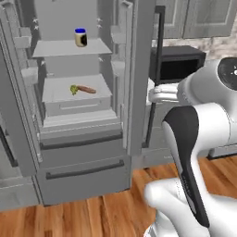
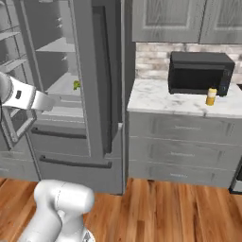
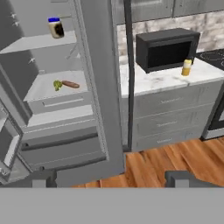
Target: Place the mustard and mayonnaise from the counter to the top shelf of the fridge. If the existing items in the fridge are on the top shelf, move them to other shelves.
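The fridge (image 1: 83, 152) stands open. On its top shelf (image 1: 55, 48) the mayonnaise (image 1: 81, 38) stands upright, a blue-lidded jar, which the hand view has as the mayonnaise (image 3: 55, 27). Both existing items, a broccoli floret (image 1: 73, 90) and a sausage stick (image 1: 87, 89), lie one level lower on a tray-like shelf (image 1: 55, 95). Over on the counter (image 2: 160, 100) the yellow mustard (image 2: 211, 97) stands by the microwave's right corner; it shows in the hand view as the mustard (image 3: 187, 67). My gripper (image 3: 113, 179) is open and empty, well back from both fridge and counter.
A black microwave (image 2: 201, 73) sits at the back of the counter. The fridge's open right door (image 3: 100, 87) juts out between the fridge interior and the counter. A stove edge (image 3: 215, 54) lies at the far right. Wooden floor (image 2: 179, 212) spreads below.
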Tool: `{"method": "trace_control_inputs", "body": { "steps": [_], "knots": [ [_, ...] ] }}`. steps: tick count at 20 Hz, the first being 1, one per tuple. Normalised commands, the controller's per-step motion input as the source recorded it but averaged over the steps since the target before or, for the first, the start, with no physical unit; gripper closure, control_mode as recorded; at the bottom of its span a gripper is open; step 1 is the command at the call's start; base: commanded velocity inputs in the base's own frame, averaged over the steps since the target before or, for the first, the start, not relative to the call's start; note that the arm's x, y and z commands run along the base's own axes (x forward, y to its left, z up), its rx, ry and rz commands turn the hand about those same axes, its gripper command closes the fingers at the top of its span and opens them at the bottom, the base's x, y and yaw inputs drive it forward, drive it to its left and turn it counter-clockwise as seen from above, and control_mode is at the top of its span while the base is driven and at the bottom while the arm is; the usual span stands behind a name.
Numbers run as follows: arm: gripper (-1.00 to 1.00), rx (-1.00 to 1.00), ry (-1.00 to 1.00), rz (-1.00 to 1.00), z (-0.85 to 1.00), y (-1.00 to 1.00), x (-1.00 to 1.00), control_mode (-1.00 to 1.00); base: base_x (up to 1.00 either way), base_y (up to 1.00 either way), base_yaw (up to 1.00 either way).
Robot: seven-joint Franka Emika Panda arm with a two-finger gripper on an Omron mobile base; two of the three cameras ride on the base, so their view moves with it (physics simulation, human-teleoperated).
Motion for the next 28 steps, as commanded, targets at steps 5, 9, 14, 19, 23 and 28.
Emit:
{"method": "trace_control_inputs", "body": {
  "steps": [5,9,14,19,23,28],
  "knots": [
    [-1.0,0.0,0.0,0.0,0.0,0.0,0.0,1.0,0.12,-1.0,-0.1],
    [-1.0,0.0,0.0,0.0,0.0,0.0,0.0,1.0,0.41,-1.0,0.0],
    [-1.0,0.0,0.0,0.0,0.0,0.0,0.0,1.0,0.82,-1.0,0.0],
    [-1.0,0.0,0.0,0.0,0.0,0.0,0.0,1.0,0.99,-1.0,0.0],
    [-1.0,0.0,0.0,0.0,0.0,0.0,0.0,1.0,0.72,-0.82,0.0],
    [-1.0,0.0,0.0,0.0,0.0,0.0,0.0,1.0,0.46,-0.22,0.01]
  ]
}}
